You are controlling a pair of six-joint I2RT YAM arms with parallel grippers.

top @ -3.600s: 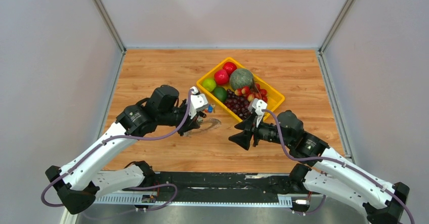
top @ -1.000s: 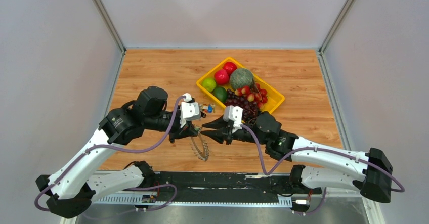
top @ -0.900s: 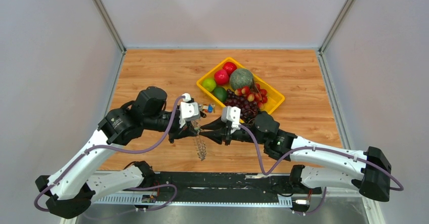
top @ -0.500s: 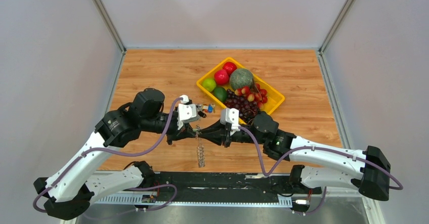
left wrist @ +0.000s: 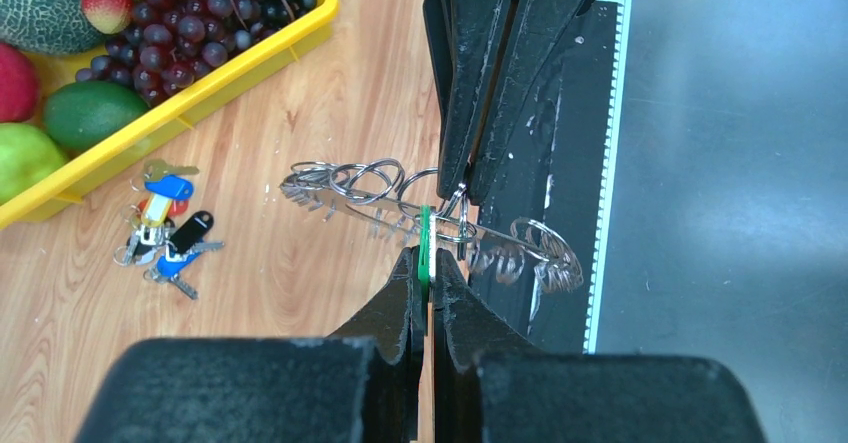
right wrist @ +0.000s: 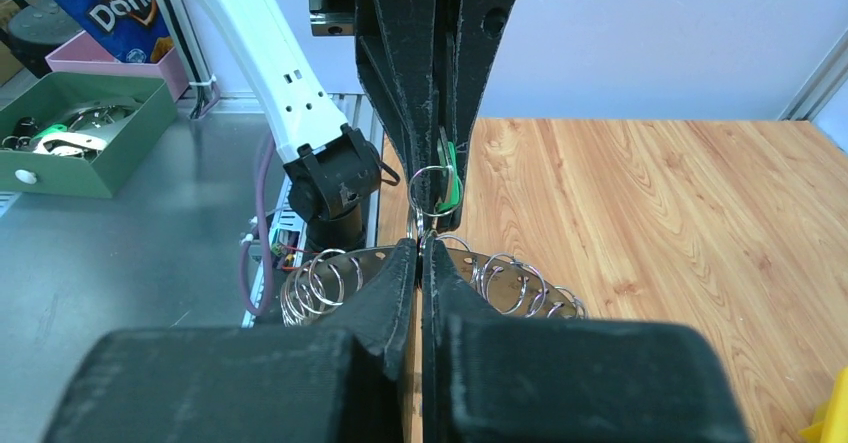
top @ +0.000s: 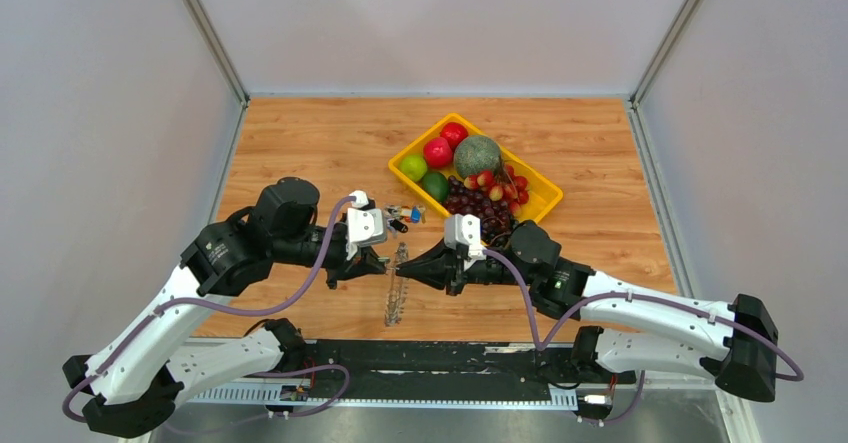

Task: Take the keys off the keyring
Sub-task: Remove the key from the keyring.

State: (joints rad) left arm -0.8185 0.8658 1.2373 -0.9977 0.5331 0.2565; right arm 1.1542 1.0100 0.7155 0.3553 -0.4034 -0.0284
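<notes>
We saw two arms meet tip to tip above the near part of the wooden counter. The left hand was pinched together on the small green tag of the keyring. The right hand came from the opposite side. Its fingers were also closed and clamped on the keyring just beside the tag.

The keyring was held between the two hands and showed edge-on from above as a thin line. We could not tell whether its lower end touched the counter. Small silver rings were strung close together along it.

A bunch of coloured keys lay on the counter near the left hand. A yellow tray of fruit sat beyond it.
</notes>
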